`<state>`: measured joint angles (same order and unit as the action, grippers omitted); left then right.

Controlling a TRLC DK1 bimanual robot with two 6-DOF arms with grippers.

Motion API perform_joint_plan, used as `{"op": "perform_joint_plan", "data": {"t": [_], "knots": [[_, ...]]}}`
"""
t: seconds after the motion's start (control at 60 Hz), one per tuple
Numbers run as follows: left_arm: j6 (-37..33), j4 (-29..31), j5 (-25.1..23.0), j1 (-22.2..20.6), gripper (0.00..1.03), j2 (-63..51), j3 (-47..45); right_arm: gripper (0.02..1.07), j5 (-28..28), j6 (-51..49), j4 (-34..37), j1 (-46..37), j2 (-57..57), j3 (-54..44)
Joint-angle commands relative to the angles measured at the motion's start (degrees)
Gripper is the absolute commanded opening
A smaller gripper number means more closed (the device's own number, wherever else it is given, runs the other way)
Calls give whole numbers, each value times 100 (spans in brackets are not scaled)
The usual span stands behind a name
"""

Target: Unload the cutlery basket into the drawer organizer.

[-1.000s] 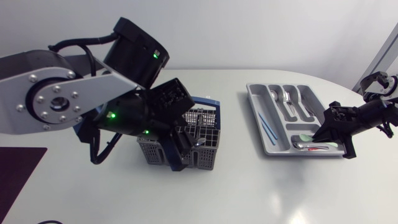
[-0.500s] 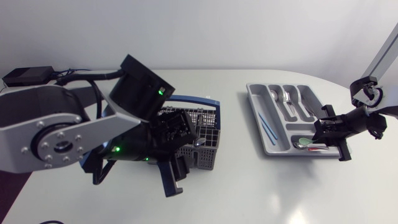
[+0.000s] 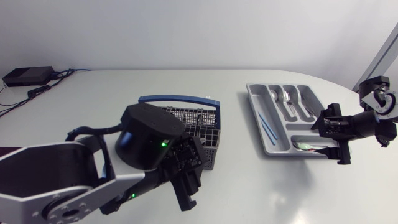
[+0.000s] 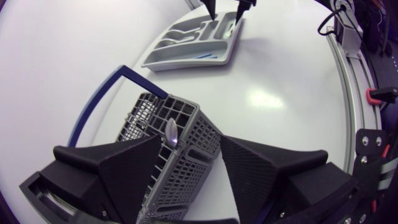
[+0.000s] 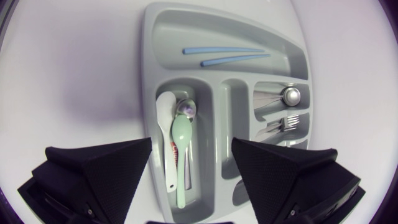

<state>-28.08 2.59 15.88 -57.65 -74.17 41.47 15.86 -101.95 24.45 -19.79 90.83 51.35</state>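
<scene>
The grey wire cutlery basket with a blue handle stands mid-table; a metal spoon sticks up inside it. My left gripper hovers open over the basket's near corner, its fingers spread to either side of it. The grey drawer organizer lies at the right. My right gripper is open above its near compartment, where a white spoon, a green spoon and a metal spoon lie. Nothing is between the right fingers.
Two blue sticks lie in the organizer's long side compartment, and metal cutlery fills other slots. A black box with cables sits at the table's far left corner.
My right gripper opened, leaving the green spoon in the near compartment, and drew back slightly. My left arm swung down toward the near left, its gripper now at the basket's near corner.
</scene>
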Motion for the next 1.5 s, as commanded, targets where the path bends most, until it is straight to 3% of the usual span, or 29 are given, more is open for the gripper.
{"op": "perform_joint_plan", "data": {"t": [0.0, 0.217, 0.367, 0.833, 1.167, 1.483], "knots": [[136, -400, 346, -150, 73, 105, -271, 103, 269, 255, 104, 37, -478, -354], [127, -1349, 1049, -344, 73, 52, -649, 103, 849, 685, 104, 28, -1392, -1110], [48, -1832, 1348, -475, 73, -203, -781, 103, 963, 993, 34, 89, -1700, -1541], [21, -1990, 1646, -528, 69, -889, -421, 103, 796, 2883, -195, 1153, -2684, -2094], [21, -2140, 1822, -484, 65, -1196, -157, 103, 620, 3181, -230, 1663, -3062, -2367], [21, -2272, 1831, -388, 46, -1381, -78, 103, 629, 3199, -230, 1724, -3282, -2525]]}}
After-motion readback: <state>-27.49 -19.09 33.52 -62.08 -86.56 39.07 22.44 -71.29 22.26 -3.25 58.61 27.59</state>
